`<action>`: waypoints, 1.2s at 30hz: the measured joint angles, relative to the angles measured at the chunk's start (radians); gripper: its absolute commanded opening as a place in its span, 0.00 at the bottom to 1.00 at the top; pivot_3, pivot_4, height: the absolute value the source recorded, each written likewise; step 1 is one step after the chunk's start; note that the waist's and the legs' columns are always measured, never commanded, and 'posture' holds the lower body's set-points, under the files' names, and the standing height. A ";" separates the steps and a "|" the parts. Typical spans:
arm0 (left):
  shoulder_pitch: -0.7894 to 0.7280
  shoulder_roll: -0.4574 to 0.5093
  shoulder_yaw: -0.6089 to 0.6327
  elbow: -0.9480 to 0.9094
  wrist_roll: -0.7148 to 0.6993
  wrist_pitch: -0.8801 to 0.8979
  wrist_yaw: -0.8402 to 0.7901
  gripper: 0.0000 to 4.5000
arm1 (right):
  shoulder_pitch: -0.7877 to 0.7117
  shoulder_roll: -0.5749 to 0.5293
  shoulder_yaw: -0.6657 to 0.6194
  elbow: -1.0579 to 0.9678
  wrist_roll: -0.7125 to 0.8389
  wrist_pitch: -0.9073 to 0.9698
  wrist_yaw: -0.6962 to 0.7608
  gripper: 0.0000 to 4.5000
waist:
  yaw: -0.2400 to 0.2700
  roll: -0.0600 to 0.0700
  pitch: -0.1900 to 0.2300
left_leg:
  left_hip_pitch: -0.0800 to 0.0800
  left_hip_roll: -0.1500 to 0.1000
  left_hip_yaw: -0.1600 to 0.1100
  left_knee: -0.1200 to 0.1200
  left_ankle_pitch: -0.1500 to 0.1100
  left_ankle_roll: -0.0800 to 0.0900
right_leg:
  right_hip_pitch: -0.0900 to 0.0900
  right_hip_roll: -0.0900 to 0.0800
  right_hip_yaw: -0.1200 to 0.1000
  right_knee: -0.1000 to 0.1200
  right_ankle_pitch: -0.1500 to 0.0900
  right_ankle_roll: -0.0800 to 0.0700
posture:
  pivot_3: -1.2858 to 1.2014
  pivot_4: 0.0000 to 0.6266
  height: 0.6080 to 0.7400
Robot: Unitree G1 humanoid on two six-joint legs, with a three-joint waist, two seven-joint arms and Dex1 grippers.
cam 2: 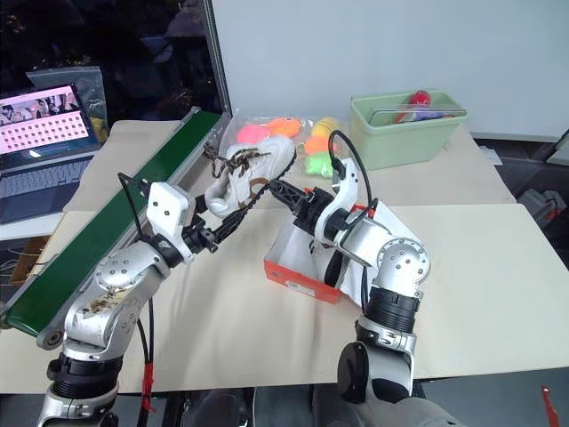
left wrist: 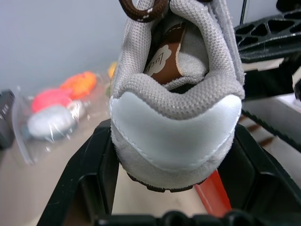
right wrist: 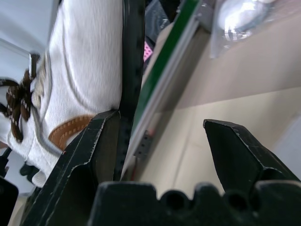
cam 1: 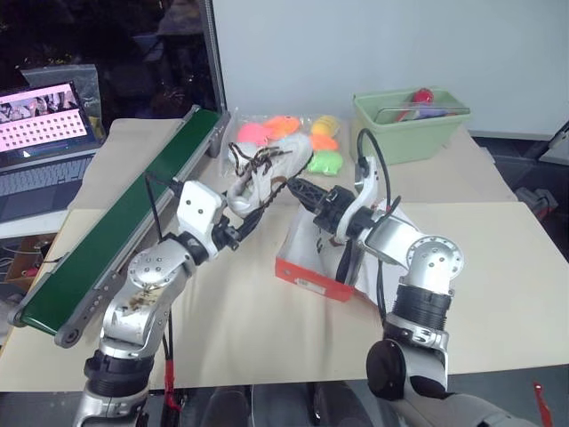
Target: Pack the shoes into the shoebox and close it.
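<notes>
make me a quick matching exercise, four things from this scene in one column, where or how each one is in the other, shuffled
Things:
1. shoe
2. shoebox
3. green bin
4. conveyor belt

Places or states:
A. at the far edge of the table, toys inside
B. held up off the table by its heel in the left pincer
C. running along the table's left side
D. on the table under the right arm

Pairs: 1-B, 2-D, 3-A, 4-C
</notes>
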 measured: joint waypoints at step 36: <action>-0.042 -0.037 0.052 0.005 -0.015 0.050 0.002 0.63 | -0.004 0.007 0.167 0.204 0.334 -0.331 -0.019 0.00 | -0.001 0.000 0.000 | -0.001 0.000 0.000 0.000 0.000 0.000 | 0.000 0.000 0.000 -0.002 0.000 0.000 | 0.52 0.24 0.92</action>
